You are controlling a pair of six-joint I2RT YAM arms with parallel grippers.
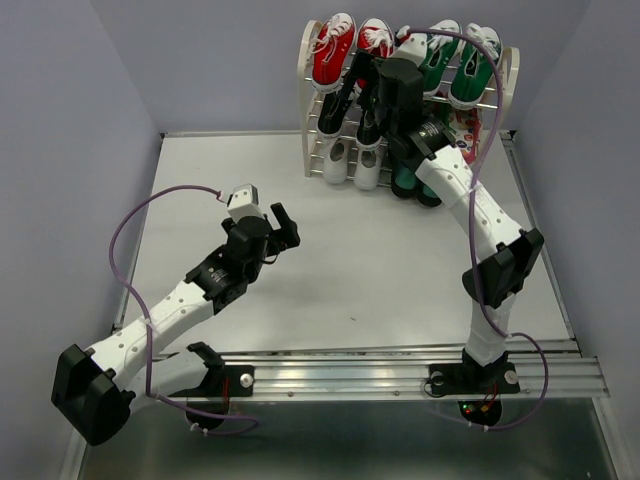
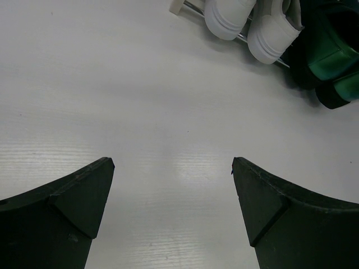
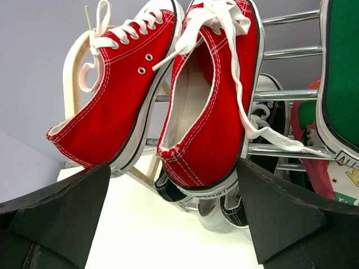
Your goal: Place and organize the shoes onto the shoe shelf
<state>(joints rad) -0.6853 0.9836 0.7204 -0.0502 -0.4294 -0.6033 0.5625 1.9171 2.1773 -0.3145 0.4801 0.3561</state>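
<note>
The right hand (image 3: pixel 174 167) is raised to the top tier of the shoe shelf (image 1: pixel 506 78). Its two dark fingers (image 3: pixel 61 216) are spread wide and grip nothing. In the right wrist view, the heel of one of the red sneakers (image 3: pixel 210 112) hangs in the gap between the fingertips. Whether a fingertip touches its sole cannot be told. Both red sneakers lean toe-up and heel-down on the silver rods (image 3: pixel 286 53) at the left of the top tier, with their white laces trailing loose.

Green sneakers (image 1: pixel 457 55) fill the right half of that tier. One tier down on the left, partly hidden by the right arm, stand the black sneakers (image 1: pixel 335 110) with white toe caps. A pink patterned slipper (image 3: pixel 336 188) shows to their right. The white sneakers (image 1: pixel 352 162) sit at the bottom left, heels down against the surface (image 1: pixel 350 265). A second green pair (image 1: pixel 412 182) stands just beside them at the foot of the shelf.

The left hand (image 2: pixel 173 162) hovers well apart from the shelf, over the bare middle-left of the surface. Its fingers are parted and empty. Its wrist camera looks across the surface to the white heels and the dark green heels beside them.
</note>
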